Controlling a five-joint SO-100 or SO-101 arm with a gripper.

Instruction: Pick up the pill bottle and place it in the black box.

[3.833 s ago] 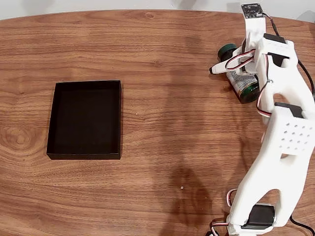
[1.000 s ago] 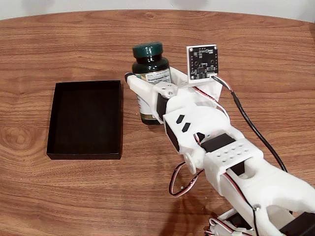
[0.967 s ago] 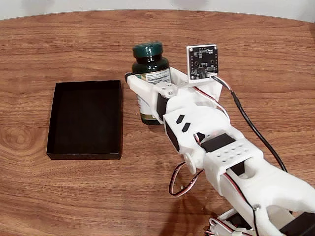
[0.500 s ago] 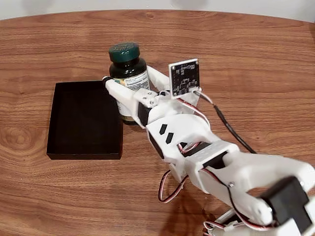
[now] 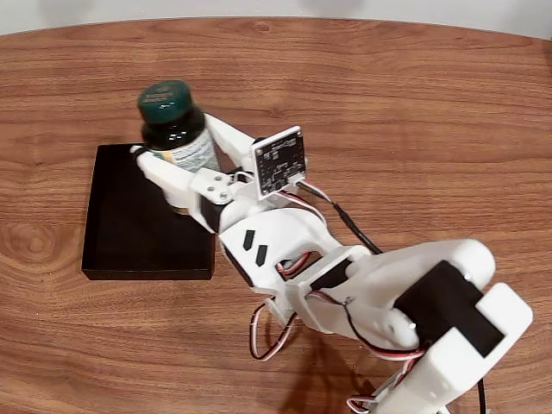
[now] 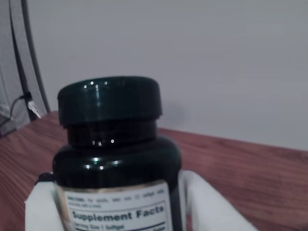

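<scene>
Now | end effector (image 5: 177,168): clamped on upright pill bottle (image 5: 172,129) | position: above black box (image 5: 121,233)

I note the pill bottle (image 5: 175,136) is dark green glass with a green cap and a white label (image 6: 118,211) carrying black print. I see the black box (image 5: 129,233) is matte black throughout. The gripper (image 5: 177,172) is plain white plastic. The table (image 5: 388,103) shows reddish-brown wood grain, the wall (image 6: 216,57) pale grey.
</scene>
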